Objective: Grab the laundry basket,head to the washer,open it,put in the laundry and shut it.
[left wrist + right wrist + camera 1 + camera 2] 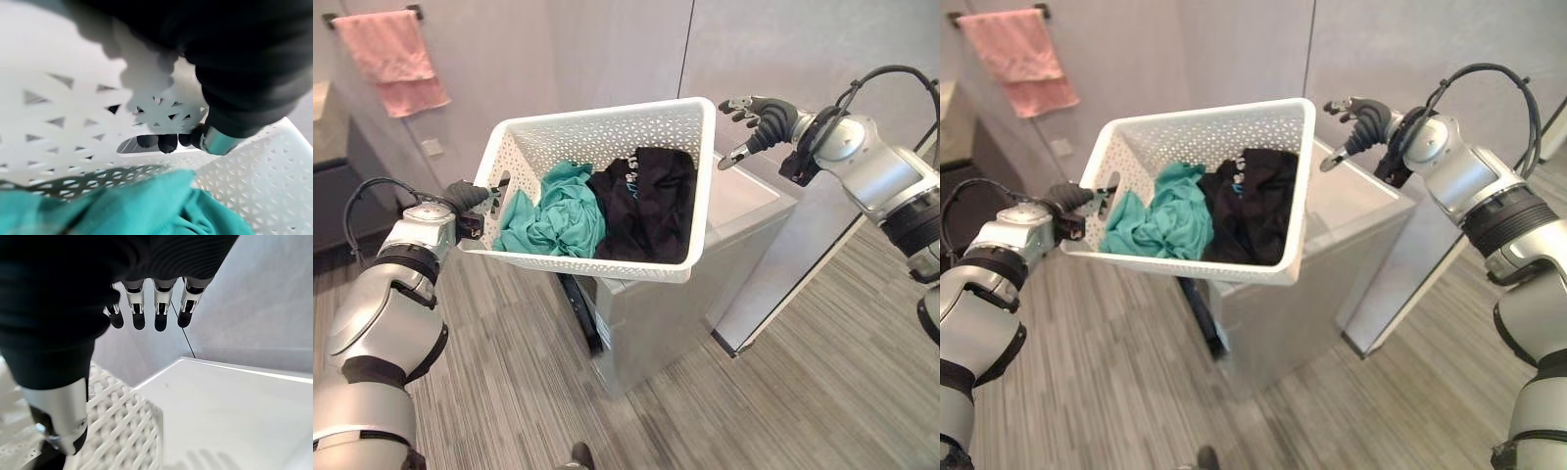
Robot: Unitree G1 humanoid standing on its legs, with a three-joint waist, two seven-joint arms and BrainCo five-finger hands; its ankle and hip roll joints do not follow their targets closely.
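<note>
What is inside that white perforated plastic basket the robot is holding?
The white perforated plastic laundry basket holds a crumpled teal garment and a black garment side by side. Anything lying beneath them is covered.

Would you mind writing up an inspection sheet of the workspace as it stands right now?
Surface: striped grey floor; the basket rests partly on the washer's top, held at its left end.
Job's things: white laundry basket tilted, with a teal garment and a black garment inside. Washer below it, its white top bare but for the basket; whether the front door is open I cannot tell.
Clutter: nothing seen.
Hands: left hand has its fingers curled through the basket's handle slot; right hand is open, beside the basket's far rim, holding nothing.
Cables: nothing seen beyond the robot's own.
Surroundings: pink towel on a wall rail, grey wall panels.
</note>
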